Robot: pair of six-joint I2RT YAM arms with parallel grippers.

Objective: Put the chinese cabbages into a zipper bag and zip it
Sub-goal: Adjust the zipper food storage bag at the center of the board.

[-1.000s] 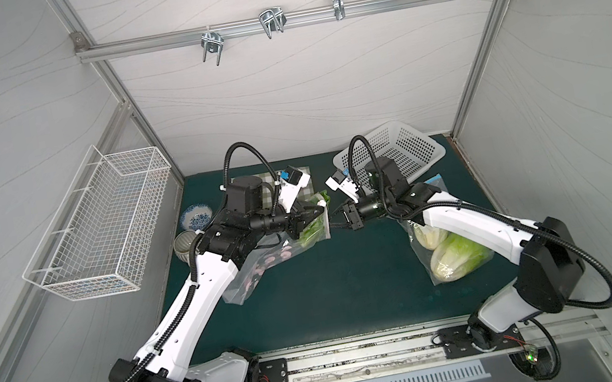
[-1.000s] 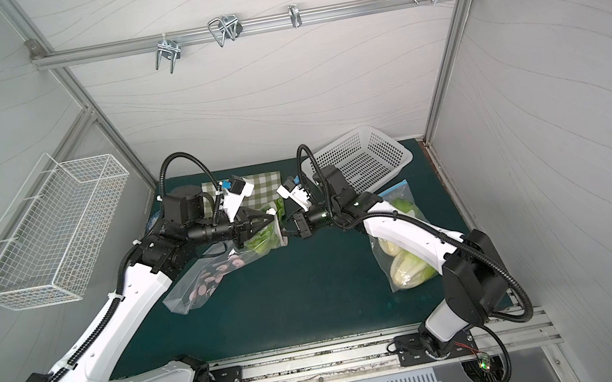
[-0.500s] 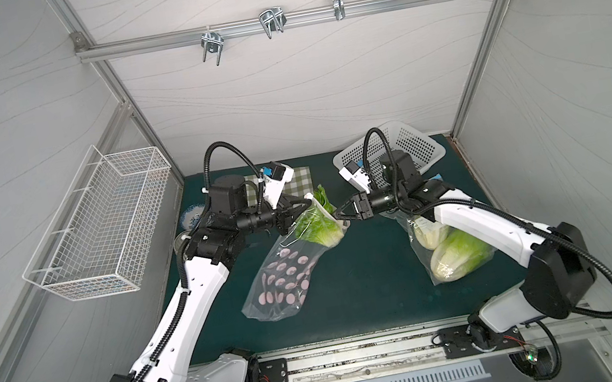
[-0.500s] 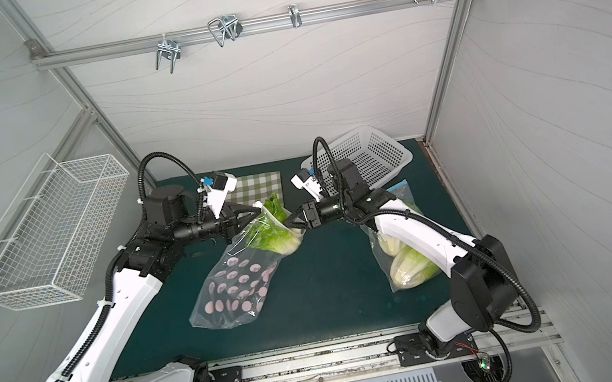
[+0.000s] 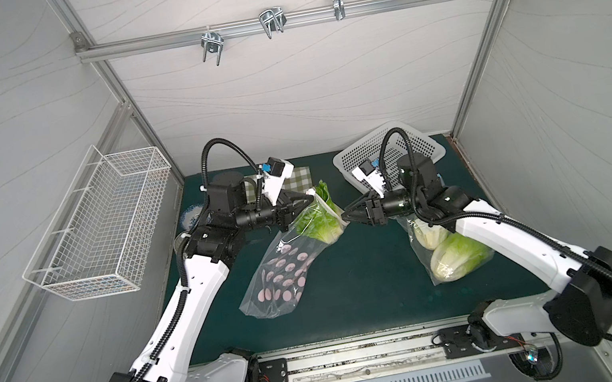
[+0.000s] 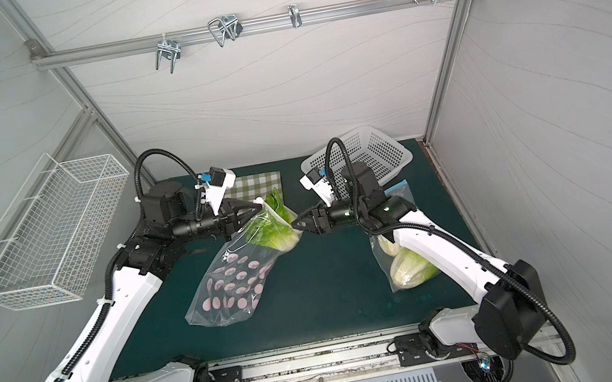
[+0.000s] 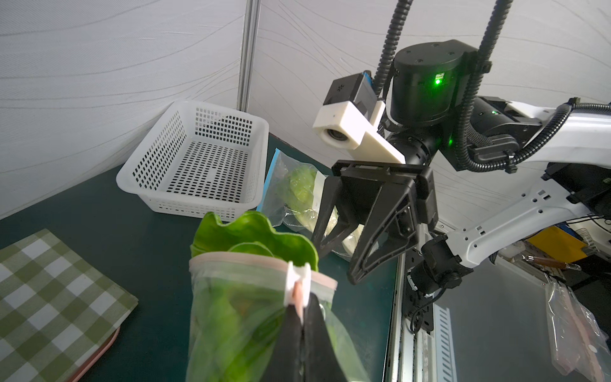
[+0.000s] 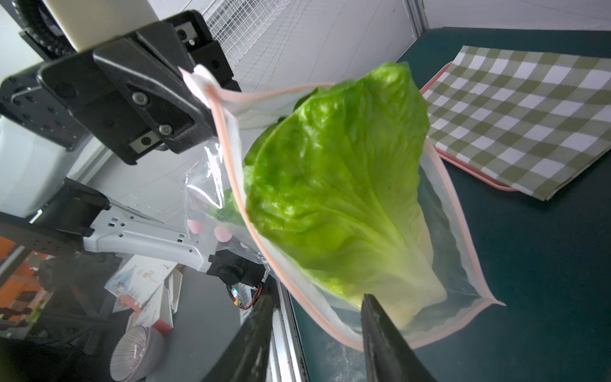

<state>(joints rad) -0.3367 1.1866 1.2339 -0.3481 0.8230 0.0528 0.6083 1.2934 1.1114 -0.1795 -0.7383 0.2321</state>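
Our left arm (image 5: 203,289) reaches in from the side with a level wrist. The left tool (image 5: 310,201) is clamped together on the top corner of the bag (image 5: 280,276), right at the white slider (image 7: 298,281). Our right arm (image 5: 515,245) bends in opposite, wrist level too. The right tool (image 5: 345,215) points at the bag's other mouth corner with its jaws apart, holding nothing; in the right wrist view that corner lies just past its tips.

The bag, clear with pink dots, hangs slanting from the left tool, its bottom hanging above the surface (image 5: 358,288). One cabbage (image 5: 321,221) sits in its upper part, green leaves poking out of the open mouth. Two more cabbages (image 5: 459,259) lie in a second bag (image 7: 281,188) on the surface under our right forearm. Behind stands a white basket (image 5: 363,141), near a checked cloth (image 6: 259,185).
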